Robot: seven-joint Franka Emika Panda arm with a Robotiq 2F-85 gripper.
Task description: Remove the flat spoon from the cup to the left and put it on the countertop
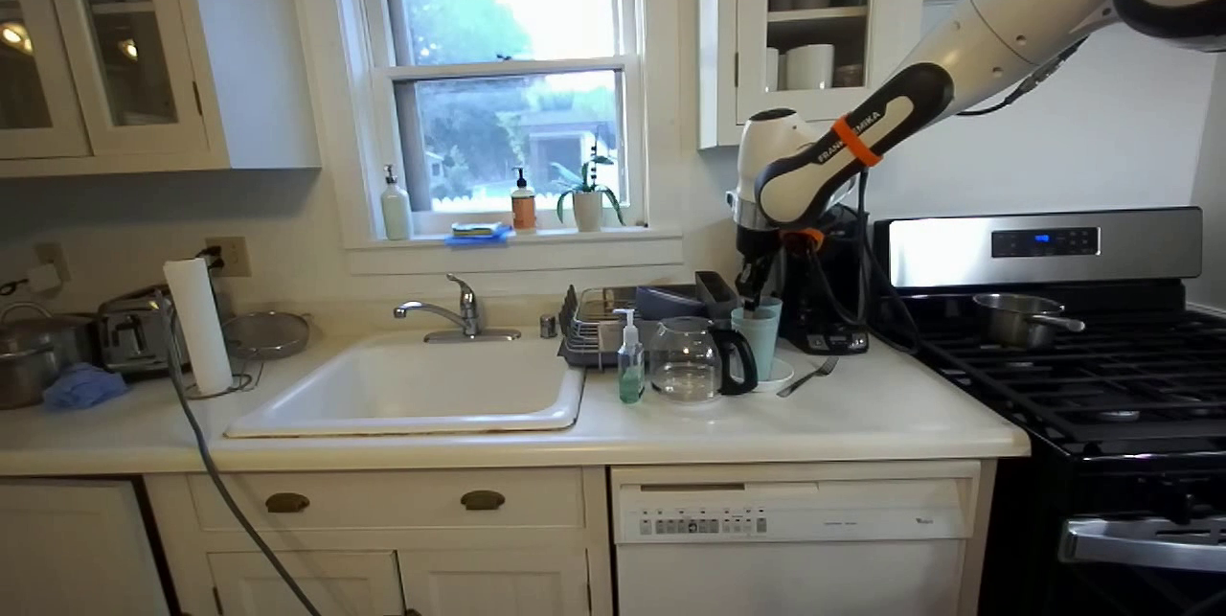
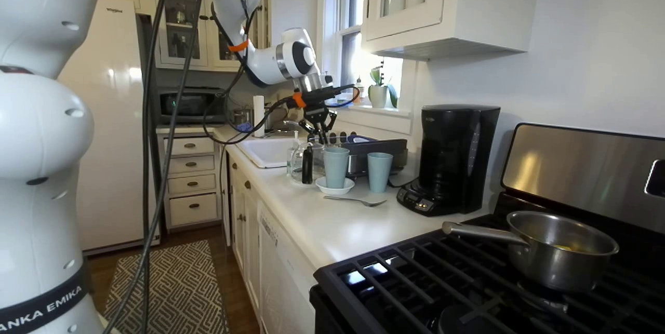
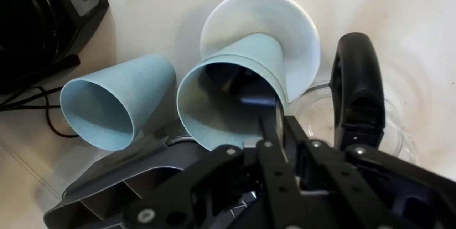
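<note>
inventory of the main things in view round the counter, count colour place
countertop: one, cream-white, around sink
sink: one, white, in countertop
dish: one, white, countertop
cups: at least two, pale mint-green, one on dish, one beside
utensils: count unclear, dark, inside cup on dish
fork: one, silver, countertop
glass jug: one, clear, beside dish
coffee maker: one, black, countertop
dish rack: one, grey, beside sink
pump bottles: three; green, countertop; pale and orange, windowsill
potted plant: one, green, windowsill
paper towel roll: one, white, beside sink
stove: one, black, beside countertop
saucepan: one, silver, on stove
arm: one, mostly white, over countertop
gripper: one, black, at rim of cup on dish
</note>
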